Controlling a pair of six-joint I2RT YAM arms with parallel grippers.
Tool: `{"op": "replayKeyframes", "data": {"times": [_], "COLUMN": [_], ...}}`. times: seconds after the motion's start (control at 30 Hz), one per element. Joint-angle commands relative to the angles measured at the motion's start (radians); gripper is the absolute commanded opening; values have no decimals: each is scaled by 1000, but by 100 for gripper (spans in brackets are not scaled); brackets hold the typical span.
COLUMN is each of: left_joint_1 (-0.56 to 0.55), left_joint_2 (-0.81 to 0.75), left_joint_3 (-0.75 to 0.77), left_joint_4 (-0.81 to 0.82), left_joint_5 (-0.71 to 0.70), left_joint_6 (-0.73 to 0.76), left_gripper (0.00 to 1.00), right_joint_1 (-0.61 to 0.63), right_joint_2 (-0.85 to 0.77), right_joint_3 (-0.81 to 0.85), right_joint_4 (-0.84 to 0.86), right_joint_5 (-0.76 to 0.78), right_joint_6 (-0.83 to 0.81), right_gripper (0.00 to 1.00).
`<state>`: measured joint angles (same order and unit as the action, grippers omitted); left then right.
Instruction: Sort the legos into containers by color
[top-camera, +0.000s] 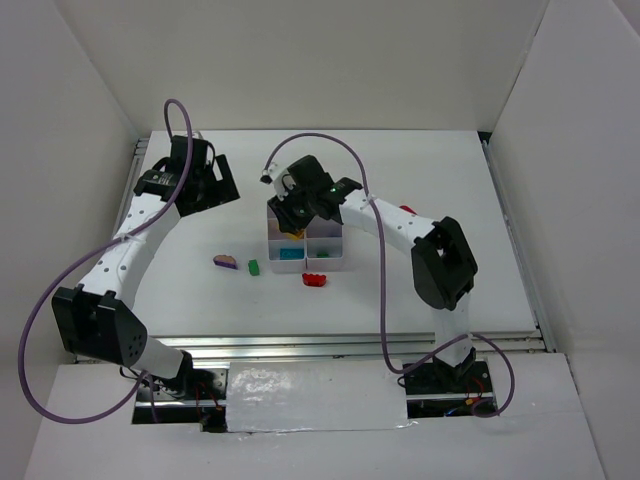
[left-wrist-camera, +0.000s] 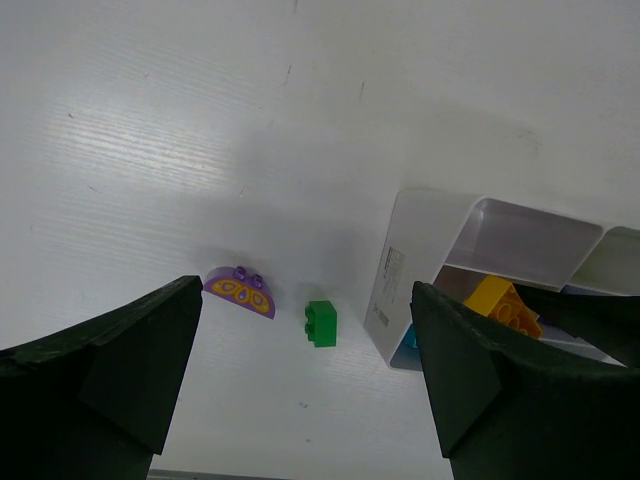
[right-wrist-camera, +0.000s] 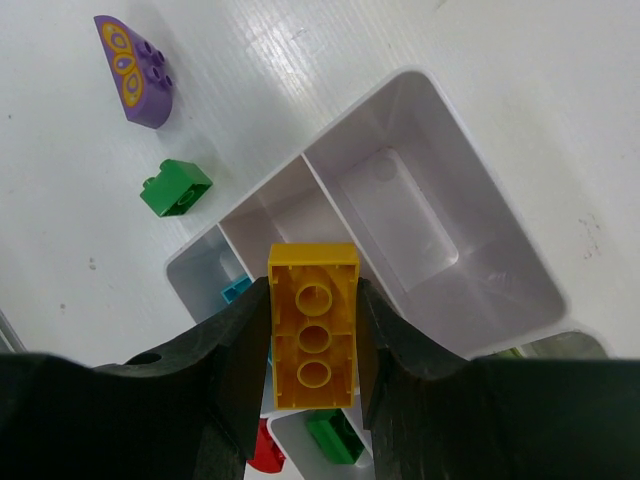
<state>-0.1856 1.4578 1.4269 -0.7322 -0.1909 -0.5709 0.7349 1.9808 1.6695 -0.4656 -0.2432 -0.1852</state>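
My right gripper is shut on a yellow lego, held just above the white containers, its hollow underside facing the camera. One compartment holds a teal lego and another a green lego. On the table left of the containers lie a purple half-round lego and a green lego; a red lego lies in front. My left gripper hangs open and empty above the purple lego and the green one.
Another small red piece shows beside the right arm's forearm. White walls close in the table on the left, back and right. A metal rail runs along the near edge.
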Motion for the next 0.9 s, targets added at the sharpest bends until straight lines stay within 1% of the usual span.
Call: {"op": "replayKeyframes", "data": {"times": [0.0,0.3,0.7,0.87], "left_joint_1": [5,5,3,5], "left_joint_2": [-27,-40,-40,-50], "left_joint_3": [32,17,-5,-13], "left_joint_4": [27,39,53,56], "left_joint_5": [27,39,79,79], "left_joint_6": [31,36,39,42], "left_gripper": [98,98,98,98], "right_joint_1": [11,14,21,23], "right_joint_2": [-83,-99,-97,-102], "right_joint_3": [-22,-1,-11,-40], "right_joint_4": [91,93,104,114], "right_joint_5": [27,13,28,33], "right_joint_6": [-23,-30,-63,-66], "right_gripper": [38,40,43,45]}}
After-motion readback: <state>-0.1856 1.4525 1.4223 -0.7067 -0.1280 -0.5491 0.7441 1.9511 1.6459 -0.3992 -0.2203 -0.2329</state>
